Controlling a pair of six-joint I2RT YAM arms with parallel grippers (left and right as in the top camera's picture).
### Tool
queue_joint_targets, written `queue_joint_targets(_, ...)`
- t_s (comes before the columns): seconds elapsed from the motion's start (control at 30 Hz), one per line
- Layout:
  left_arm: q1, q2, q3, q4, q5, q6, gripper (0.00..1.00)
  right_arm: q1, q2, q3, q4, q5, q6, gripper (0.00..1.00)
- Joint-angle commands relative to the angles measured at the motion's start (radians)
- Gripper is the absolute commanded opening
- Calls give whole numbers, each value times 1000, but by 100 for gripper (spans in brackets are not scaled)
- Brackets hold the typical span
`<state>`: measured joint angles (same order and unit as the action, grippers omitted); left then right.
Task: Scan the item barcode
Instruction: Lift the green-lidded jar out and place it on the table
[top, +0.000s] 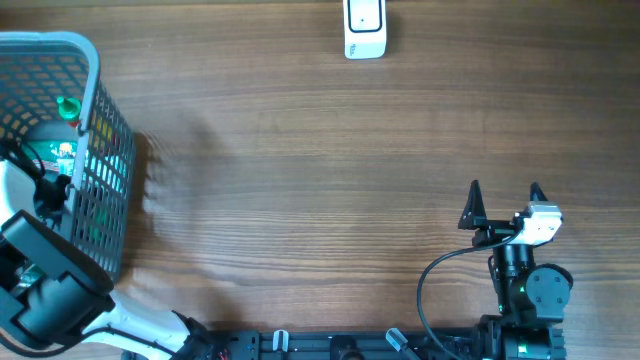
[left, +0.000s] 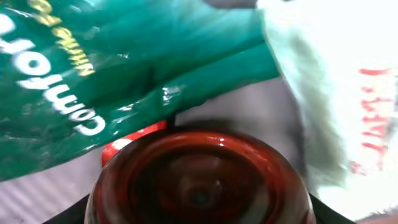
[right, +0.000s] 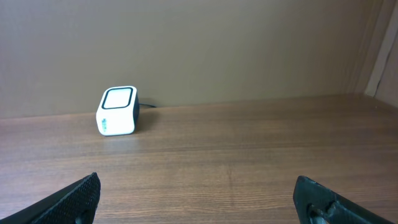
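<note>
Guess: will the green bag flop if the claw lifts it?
Probably floppy: the green bag shows creases and folds. Its shiny skin may be slippery. It looks thin, so likely light.

The table (top: 300, 150) was seen as matt wood with fine grain. The basket (top: 108, 150) was formed of grey plastic mesh. The green pack (left: 124, 68) was made of wrinkled glossy film; the dark red container (left: 199, 180) was seen smooth and shiny.

Right hand (top: 506, 195) black, pointed fingers (top: 474, 203); white camera block (top: 541, 222), looping black cable (top: 425, 285); left arm (top: 45, 285) black, white link (top: 140, 322).
</note>
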<state>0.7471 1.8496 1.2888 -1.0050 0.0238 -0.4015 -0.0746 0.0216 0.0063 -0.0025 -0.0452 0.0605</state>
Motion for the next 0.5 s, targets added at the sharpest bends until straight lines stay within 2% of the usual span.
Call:
queue_joint_targets(0.0, -3, -19, 164, -101, 2, 5, 62, -2, -4, -1, 3, -14, 19, 100)
queue_joint_targets(0.2, -3, -45, 547, -367, 35, 5, 63, -2, -4, -1, 3, -14, 18, 100)
queue_joint_targets(0.4, -4, -174, 801, -470, 251, 5, 64, -2, -4, -1, 3, -14, 18, 100)
queue_joint_targets(0.47, -4, -253, 829, -452, 393, 5, 65, -2, -4, -1, 3, -14, 18, 100)
